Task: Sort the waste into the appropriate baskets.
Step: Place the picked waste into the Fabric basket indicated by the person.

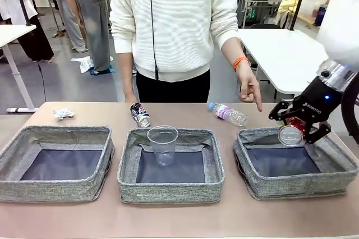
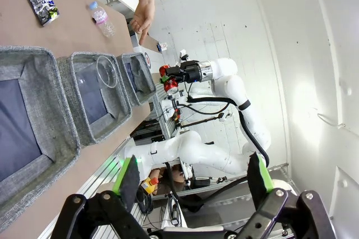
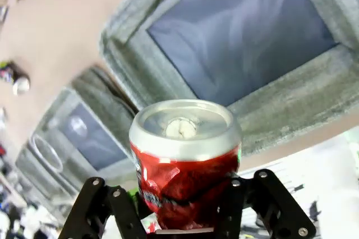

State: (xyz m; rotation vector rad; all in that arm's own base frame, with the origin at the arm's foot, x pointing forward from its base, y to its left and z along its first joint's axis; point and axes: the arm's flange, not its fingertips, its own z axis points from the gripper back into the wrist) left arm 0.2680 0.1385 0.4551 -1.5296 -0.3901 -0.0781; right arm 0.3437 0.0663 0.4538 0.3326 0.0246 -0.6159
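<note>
Now R end effector (image 1: 295,129) clamped on crushed red can (image 1: 290,135), seemingly over rt basket (image 1: 297,185).

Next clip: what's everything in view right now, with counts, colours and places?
baskets: 3, grey, row on table
plastic cup: 1, clear, in middle one
crushed red can: 1, red, held above right one
crushed blue-silver can: 1, dark, behind middle one
bottle: 1, clear, pink label, far tabletop
crumpled paper: 1, white, behind left one
person's hand: 1, pointing near bottle
left gripper: 1, black, jaws open
right gripper: 1, black, jaws gripping red can
</note>
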